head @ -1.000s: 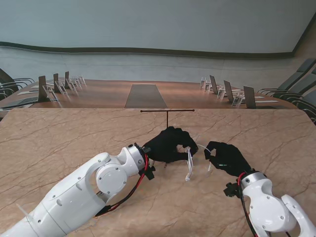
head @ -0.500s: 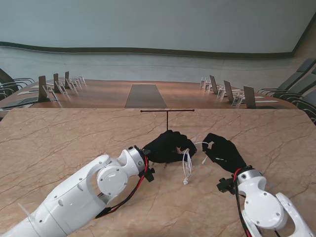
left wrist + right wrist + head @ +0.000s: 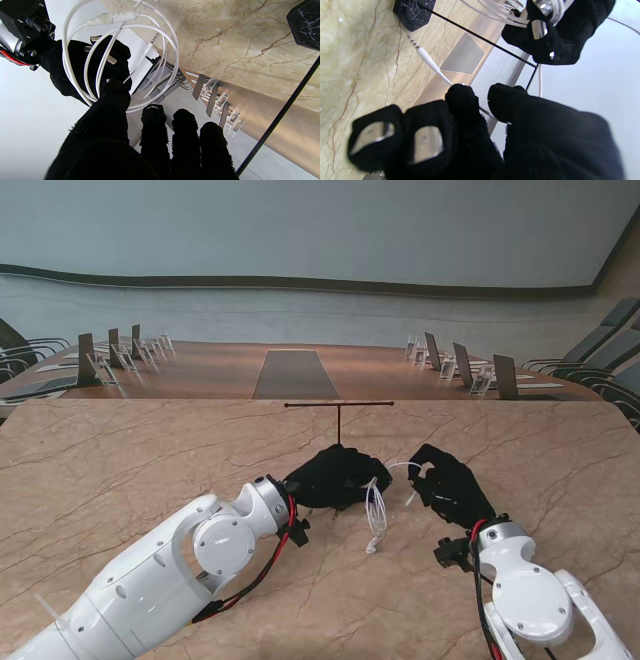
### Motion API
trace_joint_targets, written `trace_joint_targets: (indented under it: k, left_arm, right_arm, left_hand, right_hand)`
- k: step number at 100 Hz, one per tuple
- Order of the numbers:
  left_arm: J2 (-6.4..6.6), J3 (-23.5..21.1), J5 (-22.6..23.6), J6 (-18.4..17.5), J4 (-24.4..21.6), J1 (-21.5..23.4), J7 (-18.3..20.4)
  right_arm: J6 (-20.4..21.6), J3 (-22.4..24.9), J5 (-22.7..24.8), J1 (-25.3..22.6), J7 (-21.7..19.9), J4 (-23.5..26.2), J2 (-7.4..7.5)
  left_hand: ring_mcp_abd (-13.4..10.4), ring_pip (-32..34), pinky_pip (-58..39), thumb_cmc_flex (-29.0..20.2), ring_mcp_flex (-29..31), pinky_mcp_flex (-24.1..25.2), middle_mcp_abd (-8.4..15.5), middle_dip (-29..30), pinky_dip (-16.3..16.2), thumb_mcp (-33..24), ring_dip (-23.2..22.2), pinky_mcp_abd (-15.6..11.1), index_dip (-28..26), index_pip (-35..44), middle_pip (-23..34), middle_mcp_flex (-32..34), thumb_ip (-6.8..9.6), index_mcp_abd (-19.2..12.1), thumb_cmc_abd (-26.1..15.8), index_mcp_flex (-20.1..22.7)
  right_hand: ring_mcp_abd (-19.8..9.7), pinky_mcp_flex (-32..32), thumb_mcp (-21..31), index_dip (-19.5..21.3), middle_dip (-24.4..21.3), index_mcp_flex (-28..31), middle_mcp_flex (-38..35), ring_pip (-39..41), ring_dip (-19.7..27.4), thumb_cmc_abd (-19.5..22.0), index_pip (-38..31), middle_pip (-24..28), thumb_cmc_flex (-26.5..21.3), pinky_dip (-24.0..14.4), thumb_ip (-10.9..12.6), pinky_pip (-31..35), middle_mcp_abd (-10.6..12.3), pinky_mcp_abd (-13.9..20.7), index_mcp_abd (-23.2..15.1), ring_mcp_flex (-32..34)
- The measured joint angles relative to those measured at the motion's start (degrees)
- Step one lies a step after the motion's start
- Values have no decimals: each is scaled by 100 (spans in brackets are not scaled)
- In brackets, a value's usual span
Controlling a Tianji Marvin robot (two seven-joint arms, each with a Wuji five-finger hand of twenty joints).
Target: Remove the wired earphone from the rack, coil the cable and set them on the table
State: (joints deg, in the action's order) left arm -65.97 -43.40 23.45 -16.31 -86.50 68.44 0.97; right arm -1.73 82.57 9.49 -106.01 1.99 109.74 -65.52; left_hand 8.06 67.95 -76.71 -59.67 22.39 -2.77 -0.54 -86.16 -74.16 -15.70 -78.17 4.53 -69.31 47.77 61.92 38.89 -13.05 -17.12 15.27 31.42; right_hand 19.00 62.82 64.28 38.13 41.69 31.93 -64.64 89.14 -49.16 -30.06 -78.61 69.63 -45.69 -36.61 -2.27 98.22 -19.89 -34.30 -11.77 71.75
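Note:
The white wired earphone cable (image 3: pixel 376 510) hangs in loops between my two black-gloved hands, a little above the marble table. My left hand (image 3: pixel 335 477) is part open around the coil; in the left wrist view the loops (image 3: pixel 172 57) pass between its thumb and fingers (image 3: pixel 153 120), with the jack plug (image 3: pixel 153 41) dangling inside them. My right hand (image 3: pixel 450 485) pinches the cable end just behind the jack plug (image 3: pixel 426 58) between thumb and forefinger (image 3: pixel 461 100). The thin black T-shaped rack (image 3: pixel 339 406) stands just beyond the hands, bare.
The rack's dark marble base (image 3: pixel 413 11) sits on the table close to the hands, its post (image 3: pixel 280 117) rising beside my left fingers. Beyond the marble table's (image 3: pixel 120 470) far edge lies a long conference table (image 3: pixel 295 372) with chairs and name stands.
My right hand has moved farther from me and closer to the left hand. The hanging loops have shifted slightly left and grown fuller. The left hand has barely moved.

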Motion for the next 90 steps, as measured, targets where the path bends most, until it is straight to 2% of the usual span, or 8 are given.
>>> trace_joint_targets:
  k: [52, 90]
  left_arm:
    - [-7, 75, -117, 110, 11, 55, 2]
    - [-98, 161, -245, 217, 113, 18, -136]
  right_arm:
    - [-129, -262, -455, 299, 178, -62, -99]
    - [-323, -368, -675, 339, 285, 44, -149]
  left_hand:
    - [64, 45, -19, -36, 173, -128, -50, 96, -68, 55, 0, 89, -2, 16, 14, 235, 0, 0, 0, 0]
    - [71, 96, -35, -95, 225, -164, -52, 116, -75, 106, 0, 114, -7, 25, 14, 241, 1, 0, -2, 0]
  right_hand:
    - [1, 22, 6, 23, 5, 0, 24, 172, -73, 0, -2, 79, -1, -325, 1, 59, -3, -4, 64, -1]
    - [1, 44, 10, 69, 7, -1, 25, 213, -89, 0, -2, 82, -4, -340, 2, 90, -6, -5, 88, -1]
